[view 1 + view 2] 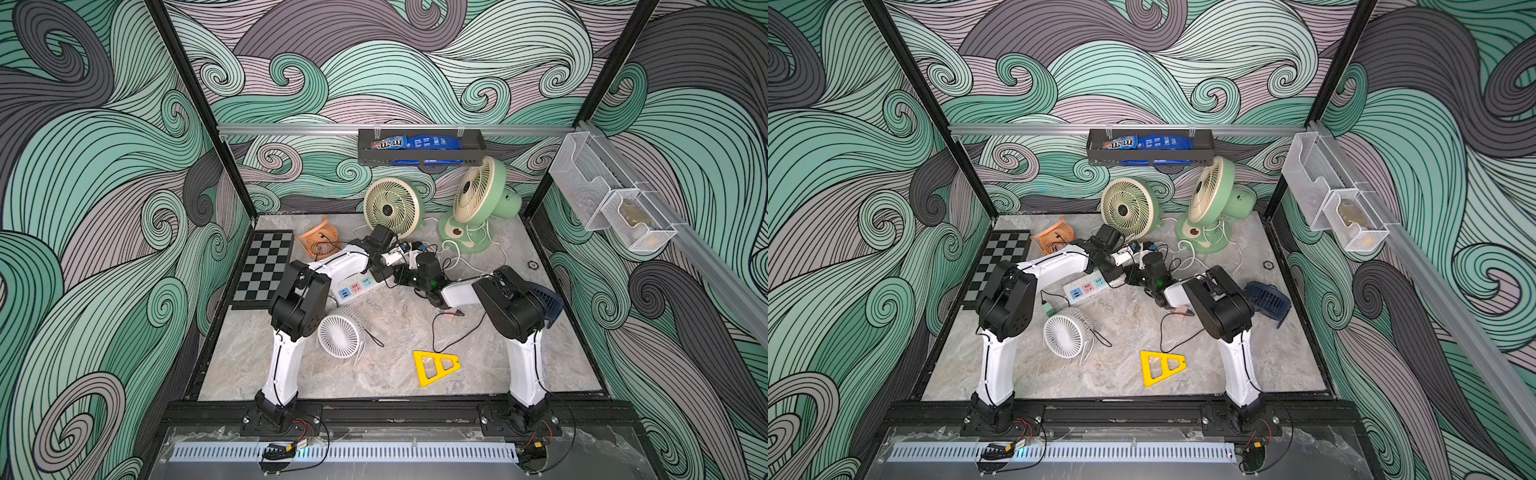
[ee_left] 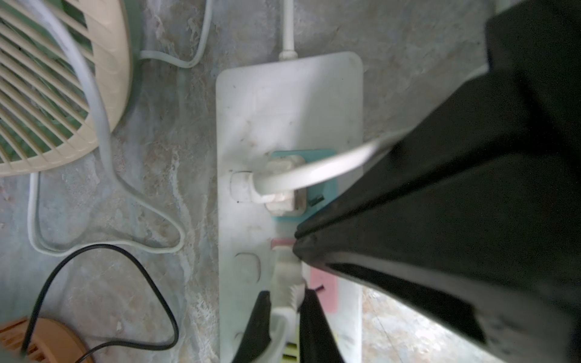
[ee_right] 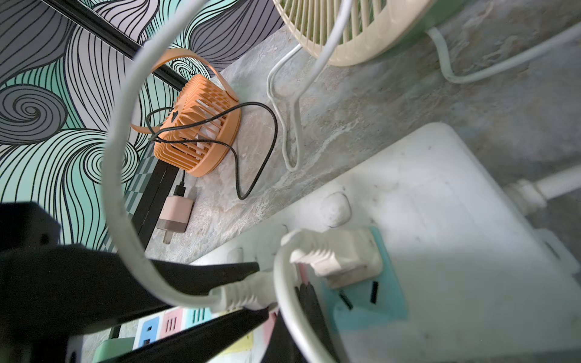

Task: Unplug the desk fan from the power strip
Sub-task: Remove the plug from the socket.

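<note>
The power strip (image 1: 355,289) (image 1: 1086,289) is found at the middle of the frame in both top views, lying flat on the marbled table (image 1: 395,336) under both wrists. In the right wrist view the left gripper is seen with its jaws clenched on the ribbed neck of a white plug (image 3: 239,297) seated in the pink socket (image 2: 323,292). The right gripper is clenched too, its tips set down at that same socket just beside the plug. The step in hand is judged to be the pull. It is best made straight out along the pins, square to the strip's face, with the strip held down so that it is not lifted with the plug, and with the grip kept on the moulded neck, not the cord. Care is called for with the second plug (image 3: 342,254) in the teal socket, whose cord crosses the work. Which fan the held cord feeds cannot be traced. In the black wall basket (image 1: 419,160) an "m&m's" packet (image 1: 388,143) can be read; the print on the blue packet (image 1: 432,142) beside it cannot.
</note>
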